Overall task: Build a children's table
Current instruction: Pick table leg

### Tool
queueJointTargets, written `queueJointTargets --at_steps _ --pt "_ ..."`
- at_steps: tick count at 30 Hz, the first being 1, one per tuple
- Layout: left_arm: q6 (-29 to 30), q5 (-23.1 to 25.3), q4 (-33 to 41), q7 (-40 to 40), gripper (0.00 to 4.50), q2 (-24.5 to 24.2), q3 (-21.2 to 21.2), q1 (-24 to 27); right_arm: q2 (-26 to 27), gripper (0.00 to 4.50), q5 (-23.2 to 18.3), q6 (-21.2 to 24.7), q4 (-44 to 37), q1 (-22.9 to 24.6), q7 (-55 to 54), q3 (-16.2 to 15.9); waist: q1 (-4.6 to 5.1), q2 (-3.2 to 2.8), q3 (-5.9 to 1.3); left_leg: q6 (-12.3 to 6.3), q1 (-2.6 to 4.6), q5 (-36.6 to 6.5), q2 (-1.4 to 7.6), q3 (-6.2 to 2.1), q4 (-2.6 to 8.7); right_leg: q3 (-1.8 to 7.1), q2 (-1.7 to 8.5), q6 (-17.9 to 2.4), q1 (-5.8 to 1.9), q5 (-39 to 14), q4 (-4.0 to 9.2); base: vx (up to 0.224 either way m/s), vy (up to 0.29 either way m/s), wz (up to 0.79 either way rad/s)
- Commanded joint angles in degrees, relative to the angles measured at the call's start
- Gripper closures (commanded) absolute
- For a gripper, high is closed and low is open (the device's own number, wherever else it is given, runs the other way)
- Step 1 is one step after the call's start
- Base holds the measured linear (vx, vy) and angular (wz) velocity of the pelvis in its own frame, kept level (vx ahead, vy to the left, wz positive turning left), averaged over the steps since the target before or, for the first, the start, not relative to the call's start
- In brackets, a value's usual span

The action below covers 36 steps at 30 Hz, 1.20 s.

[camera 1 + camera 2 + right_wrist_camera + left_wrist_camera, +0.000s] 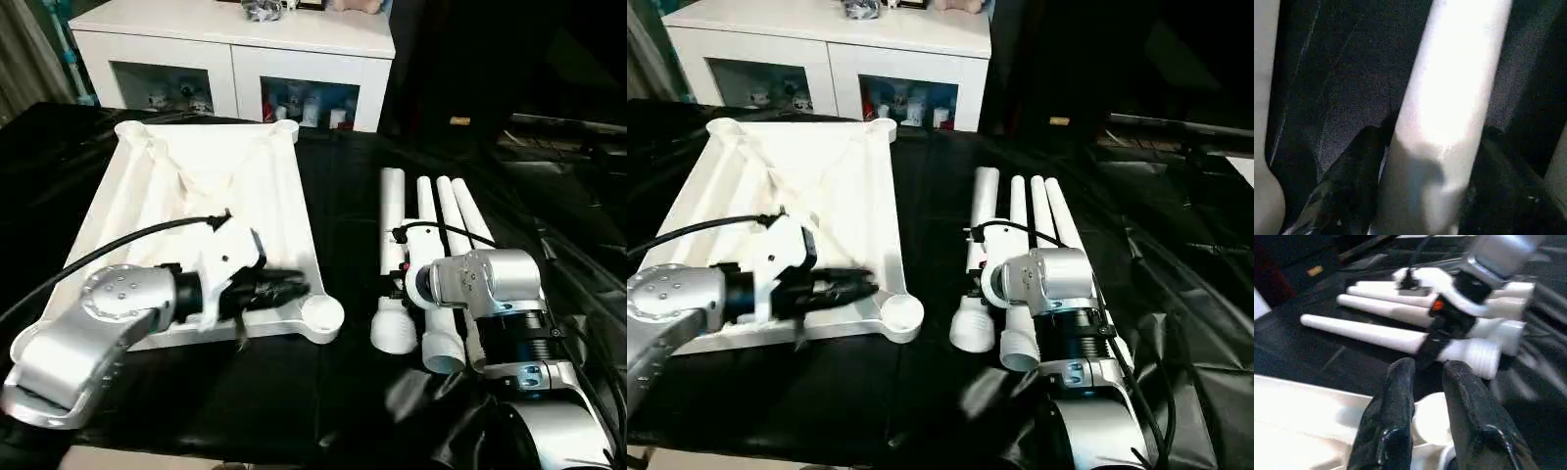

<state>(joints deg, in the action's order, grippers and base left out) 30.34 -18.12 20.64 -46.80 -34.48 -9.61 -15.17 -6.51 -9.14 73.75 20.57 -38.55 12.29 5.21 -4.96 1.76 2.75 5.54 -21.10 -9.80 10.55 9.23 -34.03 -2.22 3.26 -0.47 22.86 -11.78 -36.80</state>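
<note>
Left eye view, cabinet [235,49], small items [294,103] behind glass doors

A table [333,392] draped in rumpled black cloth [1176,343] carries the work. On it lies the white tabletop [176,196], ribbed underside up — round sockets at its corners — toward the left. Well apart on the right lie four white tubular legs [431,211], side by side, running away from the robot
</note>
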Motion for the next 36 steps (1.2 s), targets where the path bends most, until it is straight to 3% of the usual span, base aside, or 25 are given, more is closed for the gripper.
queueJointTargets --at_steps 1,4,7,10,13,16,17,21,22,23,24,25,26,27,28,29,30,33,35,36 --pt "0.7 0.6 -0.6 1.0 2.98 -0.2 0.1 0.2 0.2 2.15 -0.5 -0.3 1.2 -0.4 -0.6 0.8 0.1 -0.58 -3.28 4.47 0.64 -11.1 1.54 -0.15 4.22 2.58 3.55 -5.7 -2.4 -11.4 4.57 0.0 0.0 0.0" --pt "-0.8 1.6 -0.8 2.7 3.0 0.7 0.5 1.1 0.3 2.31 -0.5 -1.2 1.8 -0.5 -0.8 1.2 0.14 -0.66 -3.29 4.41 0.73 -11.5 1.66 -0.2 4.2 2.57 3.56 -6.1 -2.34 -11.6 4.65 0.0 0.0 0.0" --pt "0.1 1.6 -1.0 2.1 2.61 0.0 -0.1 1.3 0.3 2.57 -0.5 -1.8 2.0 -0.5 -0.8 1.4 0.11 -0.67 -3.25 4.31 0.84 -12.3 1.6 -0.16 4.2 2.56 3.52 -6.3 -2.19 -12.3 4.71 0.0 0.0 0.0" --pt "0.7 1.6 -1.0 2.0 2.59 -0.2 -0.3 1.3 0.2 2.64 -0.6 -2.2 2.0 -0.5 -0.8 1.6 0.13 -0.69 -3.22 4.25 0.85 -12.6 1.59 -0.2 4.25 2.51 3.48 -6.4 -2.15 -12.5 4.7 0.0 0.0 0.0" --pt "0.7 3.1 -2.5 4.5 2.17 0.9 0.3 0.8 0.3 2.65 -0.9 -3.1 1.9 -0.6 -0.8 2.2 0.15 -0.74 -3.2 4.27 0.82 -12.7 1.62 -0.21 4.25 2.54 3.51 -6.2 -2.16 -12.8 4.78 0.0 0.0 0.0" --pt "2.3 2.9 -3.2 5.5 2.22 1.5 0.5 0.0 0.3 2.66 -0.9 -4.0 1.7 -0.6 -0.8 2.4 0.18 -0.74 -3.26 4.33 0.82 -12.5 1.61 -0.18 4.22 2.54 3.5 -6.3 -2.19 -12.5 4.71 0.0 0.0 0.0" --pt "2.9 1.9 -4.3 6.7 1.77 2.9 1.7 -0.9 0.6 2.66 -1.5 -4.2 1.5 -0.8 -0.9 3.4 0.13 -0.76 -3.3 4.26 0.84 -12.4 1.55 -0.18 4.17 2.54 3.5 -6.3 -2.18 -12.3 4.71 0.0 0.0 0.0" --pt "4.6 -3.6 -7.3 11.1 1.84 9.1 7.6 -5.1 1.5 2.66 -4.7 -10.8 -2.6 -0.9 1.1 7.1 0.05 -0.66 -3.39 3.99 0.71 -11.4 1.52 -0.12 4.0 2.53 3.54 -7.6 -2.37 -9.6 4.62 0.0 0.0 0.0" --pt "4.6 -3.9 -7.3 11.4 1.44 9.4 7.9 -5.3 1.5 2.66 -5.0 -11.1 -2.8 -0.9 1.3 7.3 0.08 -0.83 -3.48 3.74 0.63 -11.4 1.51 -0.04 3.89 2.57 3.5 -7.7 -2.51 -8.6 4.58 0.0 0.0 0.0" --pt "5.6 -6.7 -7.6 13.3 1.44 12.2 10.1 -7.1 0.7 2.66 -7.4 -12.9 -6.2 -0.7 4.8 8.1 -0.11 -0.72 -3.61 3.3 0.61 -10.5 1.54 -0.01 3.76 2.52 3.52 -8.1 -2.78 -6.7 4.34 0.0 0.0 0.0" --pt "5.6 -6.7 -7.6 13.3 1.31 12.2 10.1 -7.1 0.7 2.66 -7.4 -12.9 -6.2 -0.7 4.8 8.1 -0.3 -0.76 -3.72 3.01 0.62 -9.8 1.65 -0.09 3.7 2.5 3.62 -8.4 -2.81 -5.5 4.24 0.0 0.0 0.0" --pt "9.6 -11.3 -7.9 16.1 1.35 16.1 12.9 -10.3 -1.2 2.66 -12.0 -12.9 -11.1 -0.3 11.2 9.5 -0.15 -0.61 -3.61 2.51 0.33 -8.8 1.56 -0.12 3.78 2.41 3.37 -8.6 -3.01 -4.0 4.01 0.0 0.0 0.0" --pt "9.6 -11.3 -7.9 16.1 1.35 16.1 12.9 -10.3 -1.2 2.66 -12.0 -12.9 -11.1 -0.3 11.2 9.5 -0.17 -0.46 -3.76 2.23 0.4 -8.6 1.54 -0.01 3.6 2.43 3.32 -8.8 -3.2 -2.9 3.84 0.0 0.0 0.0" --pt "12.6 -14.5 -8.7 17.6 1.17 18.3 14.5 -12.4 -3.0 2.66 -14.7 -11.6 -14.2 0.6 15.7 9.3 -0.41 -0.29 -3.66 1.04 0.41 -7.8 1.45 0.21 3.43 2.43 3.23 -9.4 -3.24 -1.7 3.92 0.0 0.0 0.0" --pt "12.6 -14.5 -8.7 17.6 0.84 18.3 14.5 -12.4 -3.0 2.66 -14.7 -11.6 -14.2 0.6 15.7 9.3 -0.7 -0.33 -3.76 0.71 0.38 -7.4 1.56 0.06 3.4 2.37 3.42 -9.6 -3.31 -1.6 3.93 0.0 0.0 0.0" --pt "12.6 -14.5 -8.7 17.6 0.84 18.3 14.5 -12.4 -3.0 2.66 -14.7 -11.6 -14.2 0.6 15.7 9.3 -0.6 -0.28 -3.68 0.46 0.21 -7.1 1.58 0.08 3.45 2.37 3.44 -9.5 -3.28 -1.7 4.02 0.0 0.0 0.0" --pt "15.5 -17.4 -9.9 19.6 0.9 20.7 16.2 -14.7 -4.6 2.66 -17.3 -11.1 -17.2 1.9 20.3 8.9 -0.62 0.05 -3.65 0.14 0.11 -6.9 1.39 0.23 3.36 2.32 3.31 -9.2 -3.5 -2.4 4.14 0.0 0.0 0.0" --pt "19.6 -27.0 -17.0 24.8 0.43 27.6 21.8 -22.9 -8.3 2.66 -23.5 -9.6 -24.7 4.9 28.7 8.0 -1.11 -0.07 -3.79 -0.84 0.36 -7.0 1.52 0.31 3.02 2.36 3.5 -10.0 -3.41 -3.5 4.52 0.0 0.0 0.0" --pt "20.1 -28.3 -18.1 25.7 0.39 28.6 22.8 -24.2 -8.7 2.66 -24.4 -9.6 -25.7 5.3 29.4 7.8 -1.02 0.33 -3.65 -1.07 0.0 -7.1 1.43 0.24 3.12 2.25 3.51 -9.9 -3.56 -4.7 4.69 0.0 0.0 0.0" --pt "20.1 -28.3 -18.7 25.7 0.32 28.9 23.0 -25.0 -8.7 2.66 -25.1 -9.8 -26.5 5.5 29.7 7.8 -1.07 0.04 -3.6 -0.88 0.06 -7.1 1.47 0.11 3.16 2.19 3.62 -9.5 -3.47 -6.1 4.79 0.0 0.0 0.0"
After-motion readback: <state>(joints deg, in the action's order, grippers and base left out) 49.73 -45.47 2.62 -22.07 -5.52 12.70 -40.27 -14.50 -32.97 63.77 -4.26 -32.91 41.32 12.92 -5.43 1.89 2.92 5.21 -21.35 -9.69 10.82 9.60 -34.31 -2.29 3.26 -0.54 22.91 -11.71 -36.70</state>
